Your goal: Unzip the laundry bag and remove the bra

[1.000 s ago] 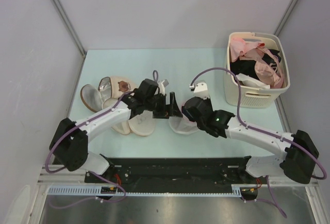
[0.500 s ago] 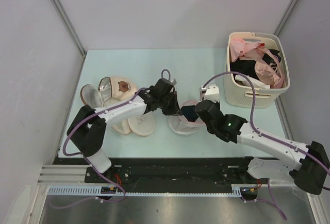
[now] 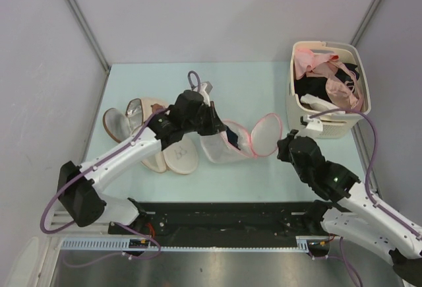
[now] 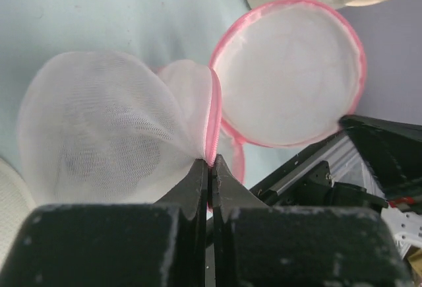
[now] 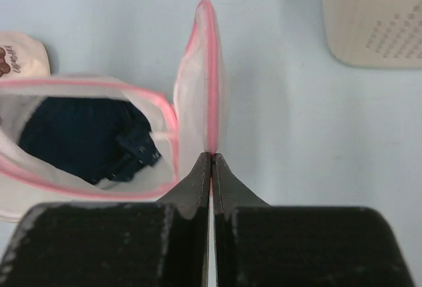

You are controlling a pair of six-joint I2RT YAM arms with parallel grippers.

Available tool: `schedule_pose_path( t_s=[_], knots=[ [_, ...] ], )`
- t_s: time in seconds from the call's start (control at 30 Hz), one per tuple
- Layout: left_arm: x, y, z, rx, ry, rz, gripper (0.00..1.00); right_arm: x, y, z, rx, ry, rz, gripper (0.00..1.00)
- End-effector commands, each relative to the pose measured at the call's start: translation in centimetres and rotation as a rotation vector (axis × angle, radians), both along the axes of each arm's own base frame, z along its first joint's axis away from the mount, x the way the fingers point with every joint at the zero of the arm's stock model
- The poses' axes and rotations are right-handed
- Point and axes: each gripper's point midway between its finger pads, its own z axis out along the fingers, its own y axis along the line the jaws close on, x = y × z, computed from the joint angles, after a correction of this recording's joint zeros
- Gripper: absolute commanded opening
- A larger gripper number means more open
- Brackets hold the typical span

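The laundry bag (image 3: 216, 150) lies unzipped in the middle of the table, its two pink-rimmed mesh halves spread apart. The round lid half (image 3: 267, 135) stands tilted up on the right. My left gripper (image 4: 211, 161) is shut on the pink rim of the left half (image 4: 99, 128); the top view shows that gripper (image 3: 219, 128) above this half. My right gripper (image 5: 211, 156) is shut on the pink edge of the lid (image 5: 206, 82), at the lid's near right side (image 3: 282, 148). The dark navy bra (image 5: 86, 138) lies inside the open left half, partly hidden by mesh.
A cream slotted basket (image 3: 330, 92) with pale pink bras and a black garment stands at the back right, close to the lid. A pile of beige slippers (image 3: 148, 135) lies to the left under my left arm. The arm bases' black rail runs along the near edge.
The left gripper closed on the bag's rim and moved up. The right arm pulled its half to the right, so the bag now lies spread open.
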Motion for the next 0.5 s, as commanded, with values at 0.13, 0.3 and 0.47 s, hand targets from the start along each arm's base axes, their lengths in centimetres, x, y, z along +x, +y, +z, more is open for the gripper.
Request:
schedule_pose_path(
  t_s=[0.13, 0.3, 0.47],
  knots=[
    [-4.1, -1.1, -5.5, -0.038, 0.128, -0.18, 0.0, -4.2, -2.3, -5.6, -0.004, 0.147, -0.072, 0.51],
    [-4.5, -0.1, -6.8, 0.008, 0.139, -0.169, 0.0, -3.5, 0.3, -1.4, 0.06, 0.045, 0.006, 0.61],
    [-4.1, 0.3, -6.2, 0.022, 0.117, -0.148, 0.0, -2.9, 7.2, -1.3, 0.101, 0.044, 0.162, 0.55]
  ],
)
